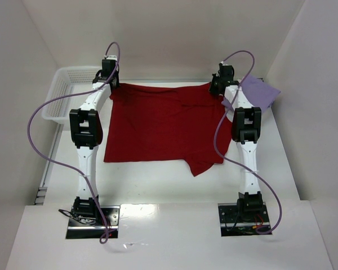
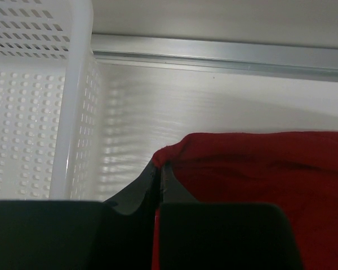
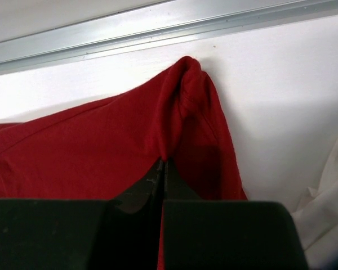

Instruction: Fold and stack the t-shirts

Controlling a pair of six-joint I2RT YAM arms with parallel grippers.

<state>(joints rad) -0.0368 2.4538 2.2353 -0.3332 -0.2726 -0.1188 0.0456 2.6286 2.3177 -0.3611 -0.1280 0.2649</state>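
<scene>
The dark red t-shirt point(image 1: 158, 126) is spread flat on the table point(image 1: 158, 180), and its two far corners are held by the grippers; the left gripper point(image 2: 159, 170) is clamped on the far left corner, which is bunched just over the fingertips, near the white mesh basket point(image 2: 34, 84). The right gripper point(image 3: 164, 164) is closed on the far right corner, where the cloth is raised in a small peak above the fingertips; the folded lavender t-shirt point(image 1: 260, 90) is seen just beside it, to the right.

Red t-shirt point(image 1: 158, 126) matt cloth; basket point(image 2: 22, 112) glossy perforated plastic; rail point(image 2: 214, 53) brushed metal; table point(image 2: 225, 101) smooth white.
</scene>
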